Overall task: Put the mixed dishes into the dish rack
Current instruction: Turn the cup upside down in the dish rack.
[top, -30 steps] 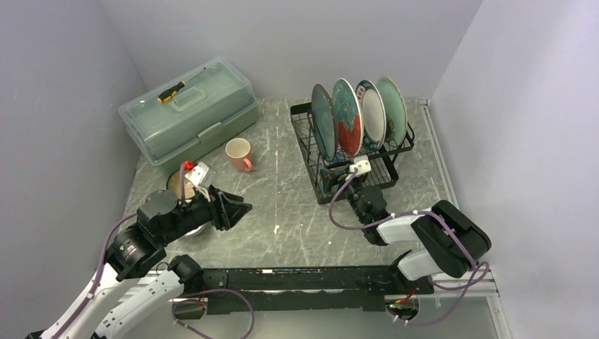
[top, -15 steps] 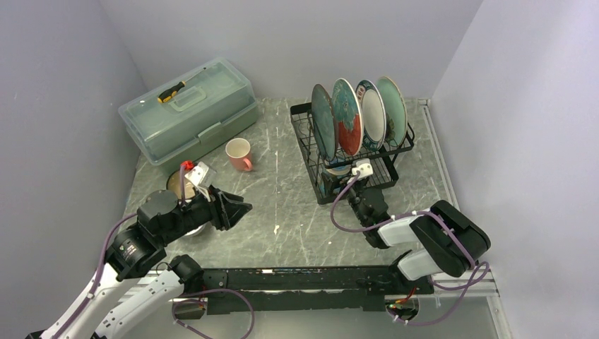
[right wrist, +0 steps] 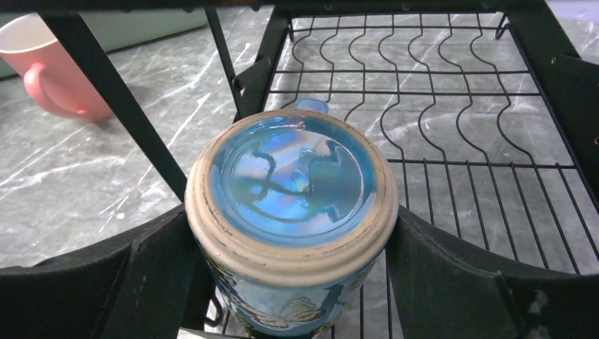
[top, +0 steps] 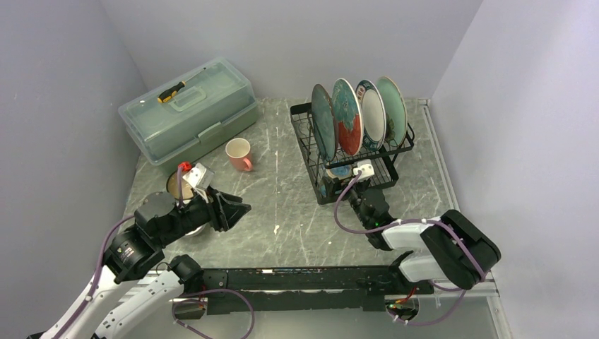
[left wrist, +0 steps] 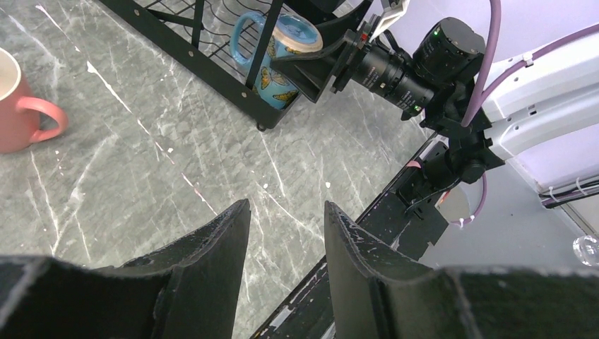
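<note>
Upside down, blue mug (right wrist: 292, 176), in right gripper (right wrist: 289, 240)

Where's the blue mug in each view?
Top external: blue mug at the lower left corner of the dish rack, mostly hidden.
Left wrist: blue mug top centre, behind the rack's frame.
Right wrist: blue mug centre, bottom up.
Shared landmark: pink mug, left of the rack in all three.
</note>
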Action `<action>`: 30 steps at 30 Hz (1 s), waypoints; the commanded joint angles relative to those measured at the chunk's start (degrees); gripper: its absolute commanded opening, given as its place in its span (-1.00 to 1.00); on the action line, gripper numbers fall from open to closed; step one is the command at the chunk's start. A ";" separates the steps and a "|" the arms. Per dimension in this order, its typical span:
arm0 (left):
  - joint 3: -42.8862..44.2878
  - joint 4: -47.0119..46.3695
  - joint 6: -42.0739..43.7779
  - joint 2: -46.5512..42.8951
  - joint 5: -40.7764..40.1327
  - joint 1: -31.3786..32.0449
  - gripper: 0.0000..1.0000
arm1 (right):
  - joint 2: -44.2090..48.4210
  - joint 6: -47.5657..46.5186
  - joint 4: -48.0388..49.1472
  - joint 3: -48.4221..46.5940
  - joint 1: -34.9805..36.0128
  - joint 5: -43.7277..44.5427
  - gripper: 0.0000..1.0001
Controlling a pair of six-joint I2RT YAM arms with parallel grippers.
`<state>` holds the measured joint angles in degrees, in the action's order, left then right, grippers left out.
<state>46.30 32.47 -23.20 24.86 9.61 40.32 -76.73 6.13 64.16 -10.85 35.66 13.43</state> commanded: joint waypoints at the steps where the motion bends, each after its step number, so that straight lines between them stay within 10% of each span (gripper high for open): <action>1: 2.37 0.02 0.44 -0.65 -0.20 0.03 -0.03 | 3.10 2.54 0.34 -2.30 -0.16 -0.34 0.12; 13: 2.37 0.23 0.08 -1.50 -0.43 0.03 0.00 | 7.40 3.89 -10.30 -3.92 0.10 -2.68 0.98; 30: 2.74 0.45 -0.17 -1.72 -0.27 0.10 0.00 | 16.21 5.07 -26.02 -5.96 0.81 -3.28 1.00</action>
<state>46.68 33.76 -23.29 23.77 9.61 40.32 -63.07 9.91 42.70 -13.85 36.12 11.38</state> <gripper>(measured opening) 0.501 0.994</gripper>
